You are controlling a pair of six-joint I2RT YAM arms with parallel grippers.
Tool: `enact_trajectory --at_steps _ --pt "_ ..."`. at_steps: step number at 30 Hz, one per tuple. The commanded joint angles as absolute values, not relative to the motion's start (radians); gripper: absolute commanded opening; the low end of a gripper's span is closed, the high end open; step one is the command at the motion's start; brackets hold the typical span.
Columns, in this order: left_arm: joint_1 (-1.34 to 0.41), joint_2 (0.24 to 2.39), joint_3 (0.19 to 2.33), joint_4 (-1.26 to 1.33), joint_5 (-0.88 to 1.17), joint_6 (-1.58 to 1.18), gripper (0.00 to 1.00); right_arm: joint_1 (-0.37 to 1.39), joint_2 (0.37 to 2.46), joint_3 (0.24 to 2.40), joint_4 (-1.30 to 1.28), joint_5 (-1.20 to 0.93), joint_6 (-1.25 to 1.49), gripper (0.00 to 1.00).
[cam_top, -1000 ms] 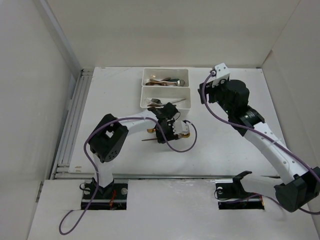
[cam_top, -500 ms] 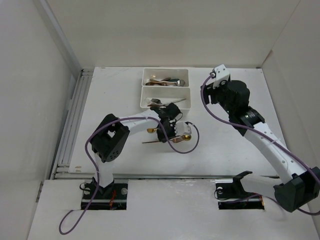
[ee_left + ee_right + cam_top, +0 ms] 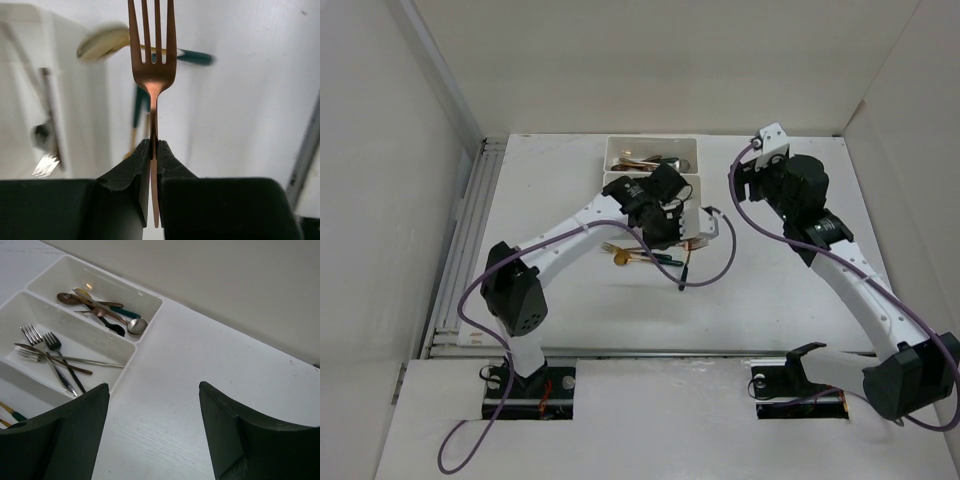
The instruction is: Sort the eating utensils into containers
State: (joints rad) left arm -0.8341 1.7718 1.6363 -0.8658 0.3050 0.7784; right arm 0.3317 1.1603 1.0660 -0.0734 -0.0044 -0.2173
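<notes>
Holding a copper fork (image 3: pixel 151 75) edge-on: left pincer (image 3: pixel 154 150) is clamping fully shut on the thin neck, tines pointing away, hanging over the desk (image 3: pixel 190 355) just beside the fork tray (image 3: pixel 100 346). The narrow grip is risking a pivot or slip, dropping the fork onto the loose gold spoon (image 3: pixel 102 42) below or into the spoon tray (image 3: pixel 50 280). Right pincer (image 3: pixel 152 390) is hovering wide open, empty, near the trays; arms are risking a clash.

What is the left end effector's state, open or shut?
Shut: the left end effector pinches the handle of the slim copper-coloured metal fork between its fingers.
</notes>
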Motion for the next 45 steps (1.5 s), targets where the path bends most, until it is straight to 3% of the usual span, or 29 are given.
enact_trajectory --at_steps 1,6,22,23,24,25,29,33,37,45 --pt "-0.805 1.764 1.783 -0.852 0.233 0.796 0.0 0.313 1.184 1.118 -0.003 -0.034 -0.204 0.77" --pt "-0.75 1.812 1.879 -0.71 0.078 0.896 0.0 0.302 1.193 1.137 0.006 -0.034 -0.186 0.77" --pt "-0.635 2.043 1.927 -0.503 0.011 1.074 0.01 0.282 1.233 1.166 0.006 -0.034 -0.176 0.77" --pt "-0.635 2.054 1.918 -0.491 0.0 1.063 0.11 0.282 1.223 1.166 0.006 -0.034 -0.176 0.77" --pt "-0.635 2.054 1.907 -0.477 -0.015 1.063 0.33 0.282 1.223 1.155 0.006 -0.034 -0.176 0.79" --pt "-0.635 2.054 1.898 -0.466 -0.015 1.063 0.43 0.282 1.213 1.155 0.006 -0.034 -0.176 0.79" --pt "-0.635 2.007 1.861 -0.407 -0.015 1.028 0.67 0.282 1.175 1.118 0.006 -0.043 -0.154 0.84" --pt "-0.626 1.945 1.879 -0.364 -0.006 0.942 0.74 0.282 1.152 1.097 -0.018 -0.031 -0.074 0.85" --pt "-0.585 1.893 1.96 -0.364 -0.046 0.728 0.79 0.314 1.152 1.075 -0.15 0.118 0.115 0.85" --pt "-0.321 1.678 1.867 -0.454 0.018 0.178 0.79 0.636 1.339 1.026 -0.501 0.285 0.498 0.8"
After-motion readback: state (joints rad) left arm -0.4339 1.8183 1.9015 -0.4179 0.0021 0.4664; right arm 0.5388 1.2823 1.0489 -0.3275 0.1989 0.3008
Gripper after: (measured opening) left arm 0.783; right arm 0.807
